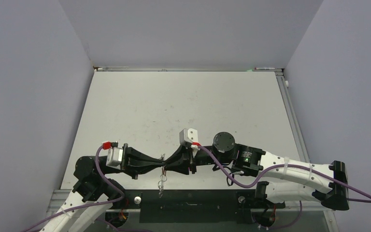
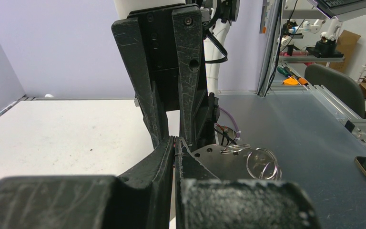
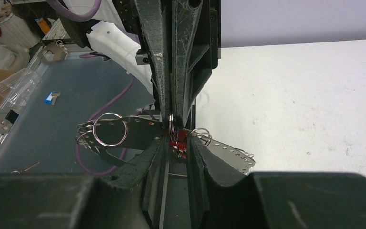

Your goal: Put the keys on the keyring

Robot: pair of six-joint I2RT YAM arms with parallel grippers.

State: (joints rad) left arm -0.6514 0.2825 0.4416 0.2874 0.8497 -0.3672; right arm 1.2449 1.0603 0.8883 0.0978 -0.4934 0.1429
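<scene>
High above the table [image 1: 174, 106], near the middle of the top view, the left gripper [image 1: 157, 163] is clamped almost flat on the keyring [image 3: 136, 134]. It seems to grip a wire loop [image 3: 170, 123] at the rim, and it holds the hoop clear of the surface. Meeting it tip to tip, the right gripper [image 3: 176, 148] is still part open around the red-tagged key [image 3: 174, 141] just beside that same loop. Handing the keyring from the left gripper to the right looks to be the step in hand. I judge the next move calls for a small, steady twist to work the key's hole onto the wire without either grasp slipping. Cardboard boxes show in the background of the wrist views. I cannot find the dark grey key.
</scene>
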